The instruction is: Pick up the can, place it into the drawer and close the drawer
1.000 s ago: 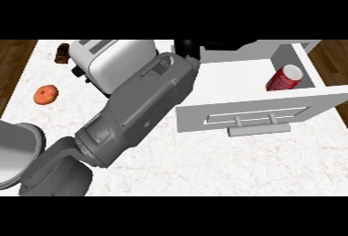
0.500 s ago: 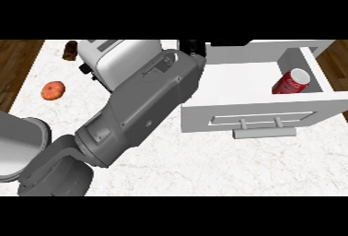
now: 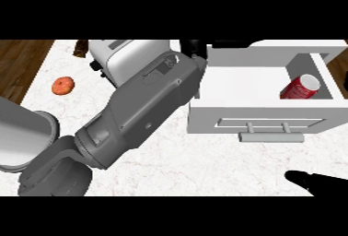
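The red can (image 3: 300, 87) lies tilted inside the open white drawer (image 3: 257, 120), against its right wall. The drawer's front carries a grey handle (image 3: 272, 137) and faces me. My left forearm runs from the lower left up across the counter. My left hand (image 3: 194, 47) shows only as a small black patch by the drawer's back left corner, mostly hidden behind the wrist. At the lower right edge my right hand (image 3: 319, 182) lies low over the counter, thumb pointing left and fingers mostly out of view, holding nothing, well in front of the drawer.
A white toaster (image 3: 122, 55) stands at the back, partly under my left forearm. An orange fruit (image 3: 62, 85) lies at the left near the counter's edge, and a brown item (image 3: 81, 48) sits at the back. A grey rounded body (image 3: 20, 133) fills the lower left.
The drawer and the can now show lower and more square-on. My right hand has come into view at the lower right. The left forearm still lies across the counter.
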Robot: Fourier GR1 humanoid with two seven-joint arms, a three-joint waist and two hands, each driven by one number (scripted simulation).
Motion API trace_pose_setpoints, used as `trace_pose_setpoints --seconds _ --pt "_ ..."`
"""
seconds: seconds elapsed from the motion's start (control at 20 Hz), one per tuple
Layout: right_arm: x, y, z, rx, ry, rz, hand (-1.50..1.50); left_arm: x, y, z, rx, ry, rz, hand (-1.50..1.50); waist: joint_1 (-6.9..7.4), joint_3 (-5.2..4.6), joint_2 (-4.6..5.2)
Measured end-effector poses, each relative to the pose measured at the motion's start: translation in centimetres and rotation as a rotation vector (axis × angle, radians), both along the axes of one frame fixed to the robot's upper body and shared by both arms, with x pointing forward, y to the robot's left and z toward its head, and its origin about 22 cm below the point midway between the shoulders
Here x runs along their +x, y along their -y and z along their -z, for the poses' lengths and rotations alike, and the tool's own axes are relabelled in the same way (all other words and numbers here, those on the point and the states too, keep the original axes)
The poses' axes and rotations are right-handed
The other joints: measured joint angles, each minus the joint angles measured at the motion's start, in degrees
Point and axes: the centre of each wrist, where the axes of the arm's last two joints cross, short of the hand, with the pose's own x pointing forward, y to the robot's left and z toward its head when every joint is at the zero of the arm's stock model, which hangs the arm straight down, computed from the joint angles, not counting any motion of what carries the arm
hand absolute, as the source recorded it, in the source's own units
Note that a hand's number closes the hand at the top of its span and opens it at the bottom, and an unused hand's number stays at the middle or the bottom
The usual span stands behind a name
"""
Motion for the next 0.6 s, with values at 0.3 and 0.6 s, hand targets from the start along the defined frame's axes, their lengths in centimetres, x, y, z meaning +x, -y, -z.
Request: trace_pose_setpoints --seconds 0.3,0.6 --pt "4.8 -3.3 1.0 -0.135 0.013 0.011 -1.50 0.4 -0.6 -1.1 0.007 -0.006 -0.016 -1.50 0.80 -0.02 -0.23" --pt "9.3 -5.4 3.2 -0.290 -0.004 0.000 -1.50 1.2 -2.8 -1.5 0.020 -0.011 -0.043 -1.50 1.20 0.00 -0.30"
